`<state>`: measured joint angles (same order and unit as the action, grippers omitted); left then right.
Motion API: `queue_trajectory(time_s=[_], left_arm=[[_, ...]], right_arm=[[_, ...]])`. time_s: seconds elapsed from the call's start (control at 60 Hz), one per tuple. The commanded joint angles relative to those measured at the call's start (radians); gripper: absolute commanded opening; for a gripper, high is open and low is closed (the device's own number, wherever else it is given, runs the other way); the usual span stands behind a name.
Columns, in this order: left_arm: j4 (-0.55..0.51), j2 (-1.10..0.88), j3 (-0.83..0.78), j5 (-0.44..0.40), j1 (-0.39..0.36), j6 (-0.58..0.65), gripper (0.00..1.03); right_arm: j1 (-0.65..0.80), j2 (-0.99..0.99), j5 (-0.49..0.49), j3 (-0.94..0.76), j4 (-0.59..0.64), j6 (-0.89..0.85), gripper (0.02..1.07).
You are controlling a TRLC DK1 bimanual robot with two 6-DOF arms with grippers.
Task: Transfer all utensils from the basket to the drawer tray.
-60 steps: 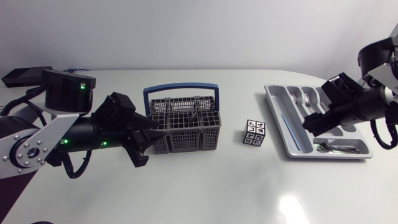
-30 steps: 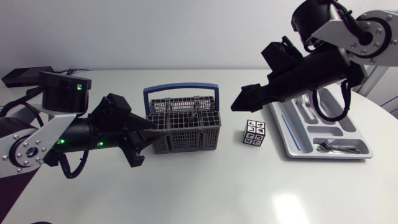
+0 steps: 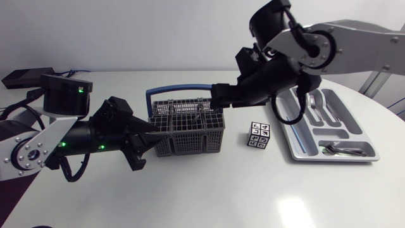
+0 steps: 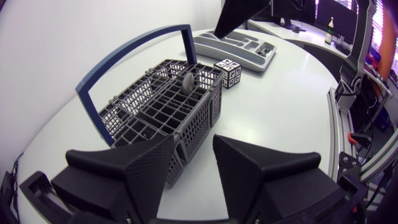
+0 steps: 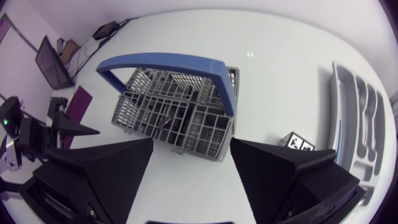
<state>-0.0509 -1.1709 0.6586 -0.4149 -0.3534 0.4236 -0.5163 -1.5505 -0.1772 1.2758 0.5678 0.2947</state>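
Right hand [image 3: 219, 95] hangs wide open above the basket [image 3: 190, 136] (utensils [image 4: 188, 81] inside); left hand [image 3: 154, 135], fingers apart, sits at its left side.

Matt grey plastic basket [image 3: 188, 130], glossy white table [image 3: 253, 190], seemingly shiny metal utensils [image 3: 345, 151].

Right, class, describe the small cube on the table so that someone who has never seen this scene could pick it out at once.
Start at the white table and find the grey wire basket with its blue handle and the grey drawer tray. The cube stands between them, touching neither. Unlike its grey neighbours, it is small and its faces bear black-and-white square patterns.
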Motion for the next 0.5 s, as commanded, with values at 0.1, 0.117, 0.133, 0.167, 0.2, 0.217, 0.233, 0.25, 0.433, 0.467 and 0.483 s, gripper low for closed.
queue_trajectory(time_s=[0.1,0.117,0.133,0.167,0.2,0.217,0.233,0.25,0.433,0.467,0.483], left_arm=[[0.01,-0.018,-0.03,-0.01,0.008,0.023,0.46],[0.01,-0.018,-0.03,-0.01,0.008,0.023,0.46],[0.01,-0.019,-0.031,-0.01,0.01,0.024,0.46],[0.011,-0.019,-0.033,-0.01,0.01,0.026,0.46],[0.011,-0.021,-0.034,-0.01,0.011,0.026,0.46],[0.011,-0.021,-0.034,-0.01,0.011,0.027,0.46],[0.013,-0.021,-0.034,-0.01,0.013,0.027,0.46],[0.013,-0.021,-0.034,-0.01,0.013,0.027,0.46],[0.019,-0.026,-0.036,-0.01,0.016,0.027,0.46],[0.02,-0.027,-0.036,-0.01,0.016,0.027,0.46],[0.02,-0.029,-0.037,-0.01,0.017,0.027,0.46]], right_arm=[[-0.005,-0.054,-0.022,-0.016,-0.098,0.308,0.9],[-0.007,-0.059,-0.022,-0.015,-0.103,0.314,0.9],[-0.008,-0.065,-0.022,-0.012,-0.106,0.324,0.9],[-0.011,-0.082,-0.03,-0.003,-0.105,0.342,0.9],[-0.016,-0.097,-0.039,0.003,-0.105,0.347,0.9],[-0.017,-0.102,-0.041,0.008,-0.105,0.356,0.9],[-0.021,-0.106,-0.041,0.01,-0.105,0.366,0.9],[-0.022,-0.111,-0.041,0.013,-0.106,0.377,0.9],[-0.068,-0.158,-0.054,0.043,-0.095,0.468,0.9],[-0.076,-0.168,-0.059,0.053,-0.089,0.478,0.9],[-0.082,-0.172,-0.061,0.059,-0.085,0.483,0.9]])
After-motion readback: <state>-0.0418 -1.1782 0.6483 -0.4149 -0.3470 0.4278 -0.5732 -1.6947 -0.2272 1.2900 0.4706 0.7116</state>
